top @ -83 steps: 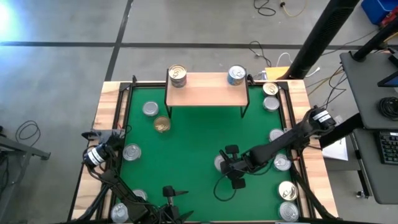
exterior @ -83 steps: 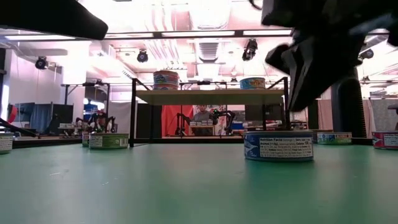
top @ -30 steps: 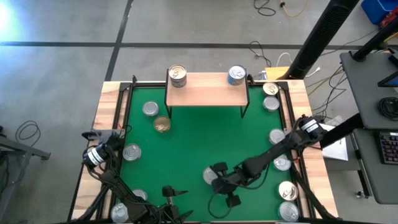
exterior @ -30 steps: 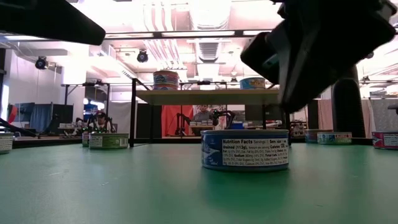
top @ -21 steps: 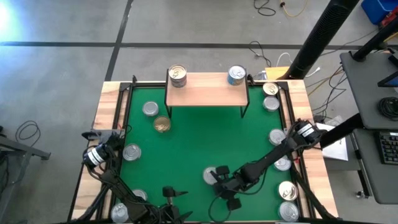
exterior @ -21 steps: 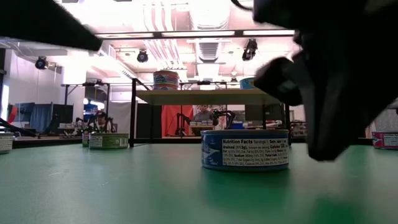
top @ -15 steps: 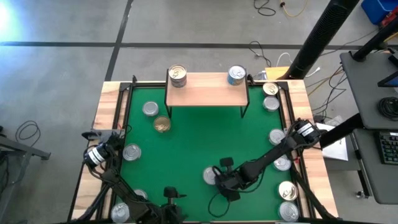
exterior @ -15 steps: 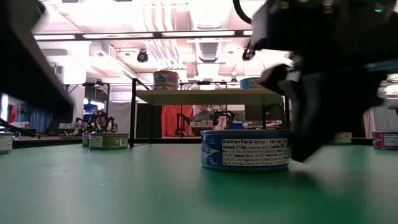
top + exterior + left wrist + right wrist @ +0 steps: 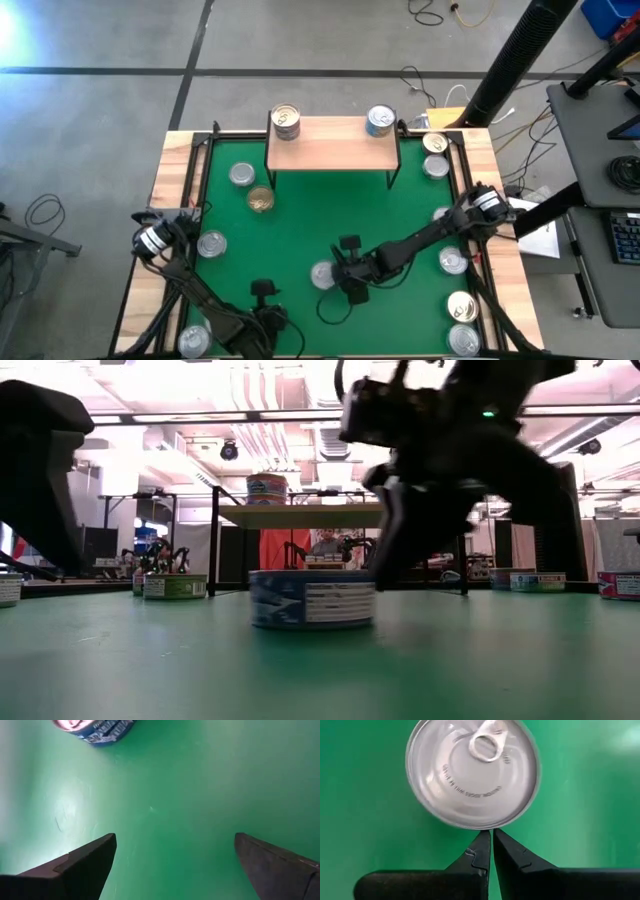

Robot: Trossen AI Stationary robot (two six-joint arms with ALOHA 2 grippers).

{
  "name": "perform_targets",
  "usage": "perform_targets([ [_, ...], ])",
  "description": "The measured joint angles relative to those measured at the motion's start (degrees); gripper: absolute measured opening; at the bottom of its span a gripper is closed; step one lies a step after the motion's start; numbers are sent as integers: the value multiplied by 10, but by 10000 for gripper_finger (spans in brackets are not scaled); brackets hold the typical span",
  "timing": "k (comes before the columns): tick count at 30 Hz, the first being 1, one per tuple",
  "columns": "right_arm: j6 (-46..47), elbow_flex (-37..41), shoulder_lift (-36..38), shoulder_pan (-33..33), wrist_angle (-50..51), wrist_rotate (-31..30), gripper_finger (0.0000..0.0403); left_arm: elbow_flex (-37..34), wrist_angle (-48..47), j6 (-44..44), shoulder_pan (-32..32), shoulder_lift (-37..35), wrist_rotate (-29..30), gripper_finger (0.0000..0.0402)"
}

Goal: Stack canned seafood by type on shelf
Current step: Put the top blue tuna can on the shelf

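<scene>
Your left tool [image 9: 268, 322] hangs over the near edge of the green counter [image 9: 300, 225], its fingers [image 9: 85, 862] spread wide with nothing between them. Just beyond, your right tool [image 9: 341, 277] sits low near the counter's middle, fingers [image 9: 477, 855] pressed together, tips touching the rim of a silver-topped tin [image 9: 472, 772] standing upright on the mat. More tins [image 9: 212, 244] lie scattered along both sides. At the far end stands the shelf [image 9: 333, 140], with two stacked tins at its left end [image 9: 285, 122] and another at its right end [image 9: 380, 121].
</scene>
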State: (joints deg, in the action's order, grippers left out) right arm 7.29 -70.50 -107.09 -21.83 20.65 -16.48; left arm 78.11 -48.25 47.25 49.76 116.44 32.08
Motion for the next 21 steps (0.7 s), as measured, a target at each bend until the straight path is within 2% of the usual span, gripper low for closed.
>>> perform_targets([
  [3, -19, 0, 0, 14, -37, 14, 13, 0, -14, -7, -4, -11, -14, 384],
  [7, -40, 0, -6, 24, -70, 63, 13, -1, -44, -8, -9, -21, -8, 371],
  [11, -60, 0, -35, 25, -118, 73, 13, -21, -60, -19, -15, -36, -50, 362],
  [15, -78, -16, -70, 25, -140, 92, 13, -72, -58, -28, -33, -67, -100, 359],
  [19, -76, -50, -85, 24, -118, 95, 13, -141, -33, -33, -60, -111, -105, 359],
  [21, -73, -62, -85, 22, -111, 97, 13, -176, 14, -51, -76, -137, -107, 359],
])
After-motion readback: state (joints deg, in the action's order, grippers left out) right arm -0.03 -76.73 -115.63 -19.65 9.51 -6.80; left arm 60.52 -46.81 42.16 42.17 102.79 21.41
